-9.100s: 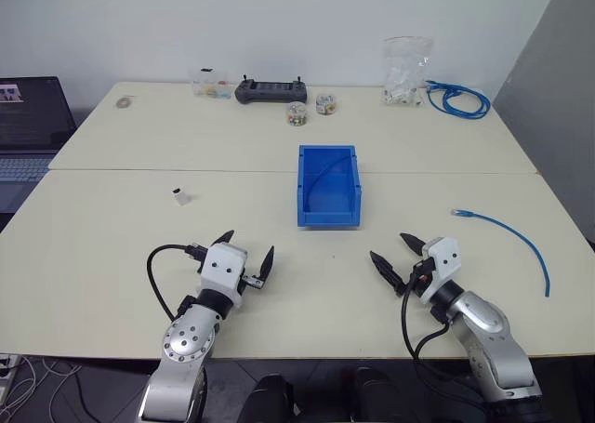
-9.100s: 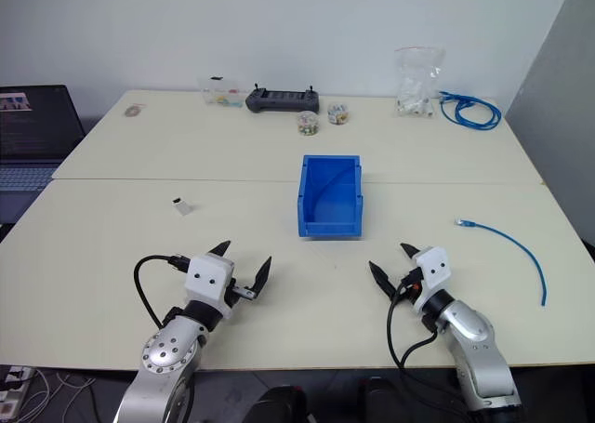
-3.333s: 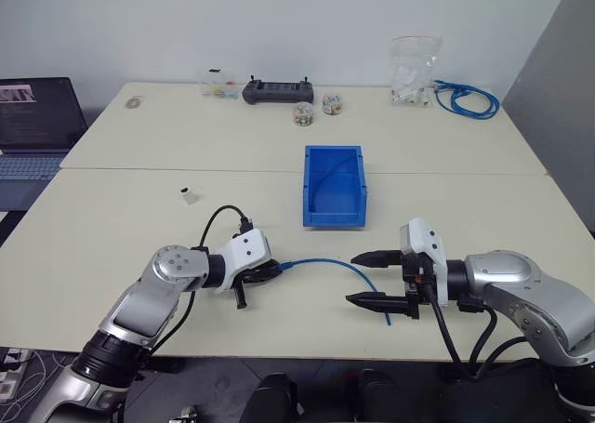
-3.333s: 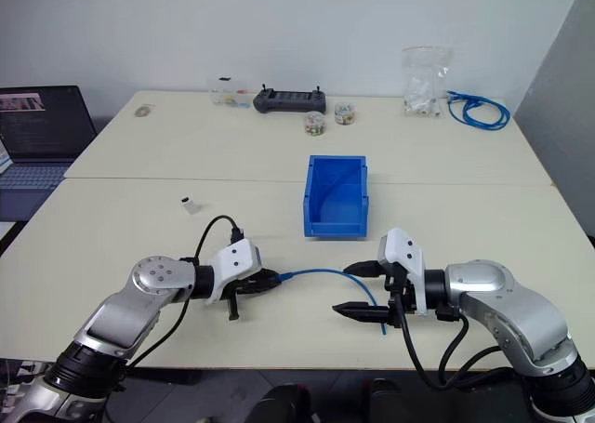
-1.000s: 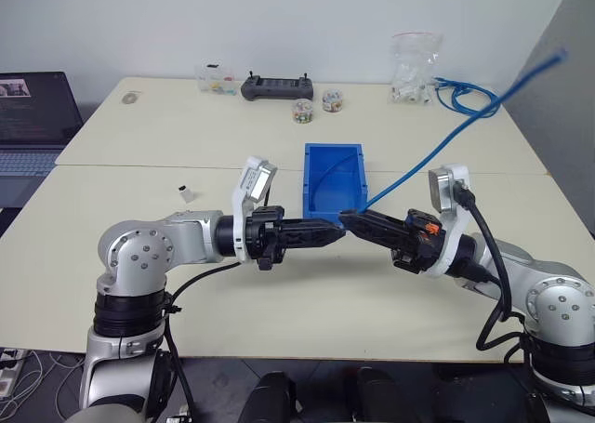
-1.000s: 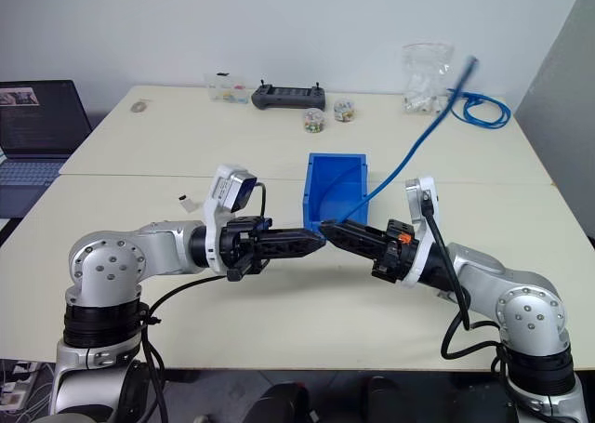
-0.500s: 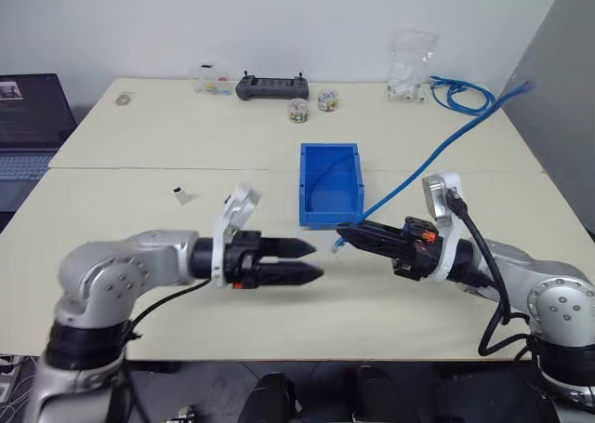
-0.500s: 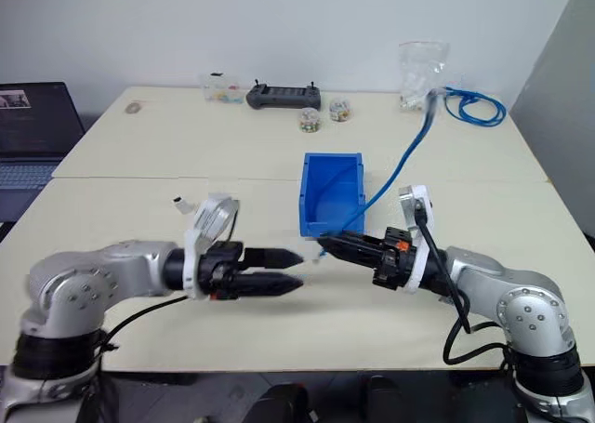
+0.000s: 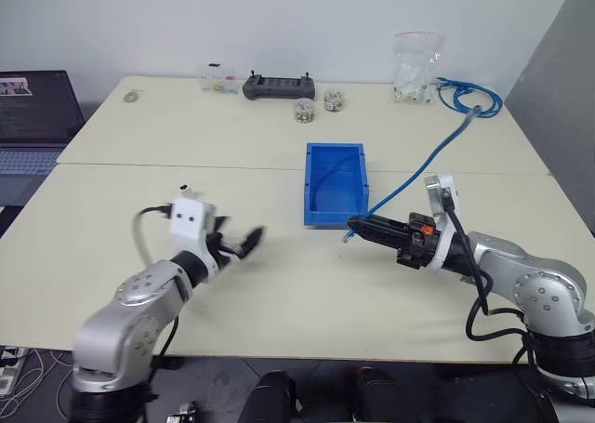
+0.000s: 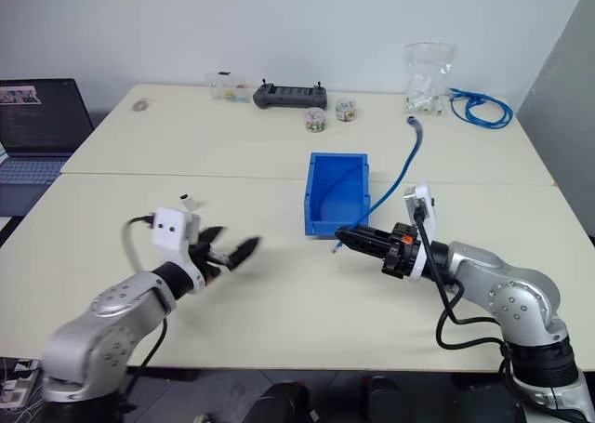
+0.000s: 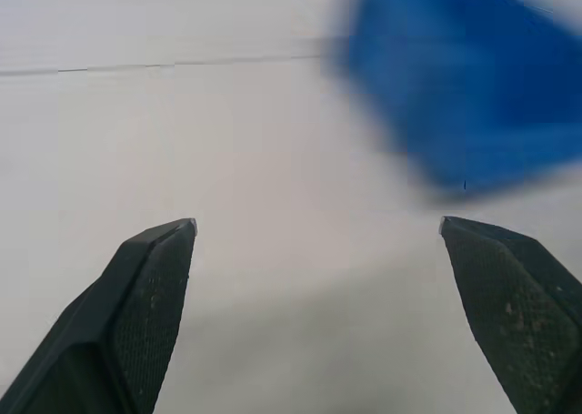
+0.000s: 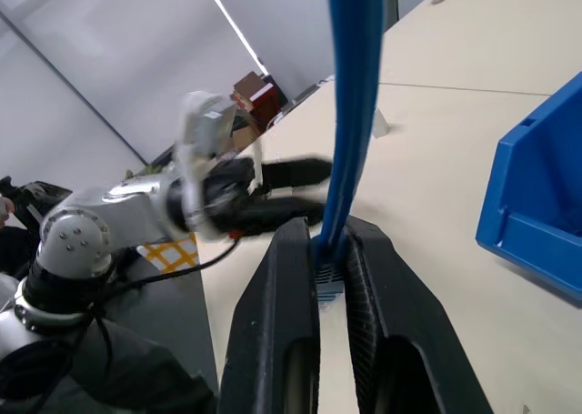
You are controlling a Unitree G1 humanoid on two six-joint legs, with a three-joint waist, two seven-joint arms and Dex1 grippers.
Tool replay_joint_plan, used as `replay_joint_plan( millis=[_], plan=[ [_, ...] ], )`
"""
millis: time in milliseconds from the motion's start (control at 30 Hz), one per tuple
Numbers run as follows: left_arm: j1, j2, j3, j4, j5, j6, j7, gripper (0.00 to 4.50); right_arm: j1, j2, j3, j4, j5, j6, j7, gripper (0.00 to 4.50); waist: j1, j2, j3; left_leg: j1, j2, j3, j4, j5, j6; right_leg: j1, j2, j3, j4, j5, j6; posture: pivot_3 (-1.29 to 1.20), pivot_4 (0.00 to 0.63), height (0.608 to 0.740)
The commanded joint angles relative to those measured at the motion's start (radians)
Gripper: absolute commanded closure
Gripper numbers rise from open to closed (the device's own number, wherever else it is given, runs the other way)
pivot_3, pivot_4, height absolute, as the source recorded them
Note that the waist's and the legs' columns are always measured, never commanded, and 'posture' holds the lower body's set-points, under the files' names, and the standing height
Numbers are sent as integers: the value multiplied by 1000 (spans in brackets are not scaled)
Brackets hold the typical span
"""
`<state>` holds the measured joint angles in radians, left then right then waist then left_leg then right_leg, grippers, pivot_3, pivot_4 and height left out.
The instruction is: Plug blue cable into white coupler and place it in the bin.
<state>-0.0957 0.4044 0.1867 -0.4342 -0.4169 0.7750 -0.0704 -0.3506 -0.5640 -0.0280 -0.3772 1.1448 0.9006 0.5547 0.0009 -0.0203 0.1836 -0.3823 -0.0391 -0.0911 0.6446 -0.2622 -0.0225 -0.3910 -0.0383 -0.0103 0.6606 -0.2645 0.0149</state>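
We see the right gripper (image 9: 354, 225) pointing level toward the robot's left, its two black fingers clenched on the blue cable (image 9: 423, 173) close to the cable's plug end, which pokes out just beyond the fingertips (the right wrist view shows the cable pinched between the two pads and rising straight away from them). From that grip the cable climbs away toward the far right of the table (image 9: 279, 293), its free end held in the air near the coiled bundle of blue cable (image 9: 462, 95) and the clear bag (image 9: 411, 68). The bin (image 9: 335, 196) stands just beyond the right gripper's tips, open side up. The left gripper (image 10: 228, 249) hovers well apart from the right one, across a bare stretch of table, with its fingers (image 11: 150, 296) spread wide and nothing between them; in its wrist view the bin appears ahead as a blurred blue shape. The white coupler (image 10: 187, 199) lies on the table just beyond the left gripper, touched by neither gripper. A black controller (image 9: 275, 87) sits at the far edge, and a laptop (image 9: 33, 107) stands off to the left.
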Motion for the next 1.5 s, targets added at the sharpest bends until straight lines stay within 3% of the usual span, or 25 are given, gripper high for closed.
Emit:
replay_joint_plan(
  millis=[33, 167, 567, 967, 1100, 1500],
  plan=[
    [-25, -86, 20, 54, 159, -75, 198, 0, -32, 13, -3, -8, -27, -17, 32, 4390, 2, 0, 0, 0, 0, 0, 0, 0, 0, 0, 0, 0, 0, 0, 0, 0, 150, 740],
    [-108, -147, 51, 197, 229, -109, 289, 0, -45, 23, -2, -2, -46, -12, 43, 4390, 8, 0, 0, -1, -1, 0, 1, 0, 0, 0, -1, -1, 0, 0, 1, 0, 150, 740],
    [-438, -106, 79, 704, 267, -245, 237, 0, -67, 51, -2, -7, -66, -3, 44, 4390, 5, -1, 0, -1, -1, 0, 1, 0, 0, 0, 0, -2, 1, 1, 0, 0, 150, 740],
    [-641, -55, 113, 1064, 270, -402, 227, 0, -55, 57, -13, -29, -63, 6, 30, 4390, -2, -1, 0, -1, -1, 0, 1, 0, -1, -1, -1, -2, 2, 1, 1, 0, 150, 740],
    [-678, -50, 123, 1138, 265, -439, 228, 703, -57, 58, -15, -30, -62, 8, 26, 4391, -2, -1, 0, -1, -1, 0, 1, 1, -1, -1, -1, -2, 2, 2, 1, 0, 150, 740],
    [-707, -52, 133, 1232, 256, -486, 228, 3395, -60, 59, -13, -32, -66, 5, 20, 4391, -3, -1, 0, -1, -1, 0, 1, 1, -1, -2, -1, -2, 2, 2, 1, 0, 150, 740]
  ],
)
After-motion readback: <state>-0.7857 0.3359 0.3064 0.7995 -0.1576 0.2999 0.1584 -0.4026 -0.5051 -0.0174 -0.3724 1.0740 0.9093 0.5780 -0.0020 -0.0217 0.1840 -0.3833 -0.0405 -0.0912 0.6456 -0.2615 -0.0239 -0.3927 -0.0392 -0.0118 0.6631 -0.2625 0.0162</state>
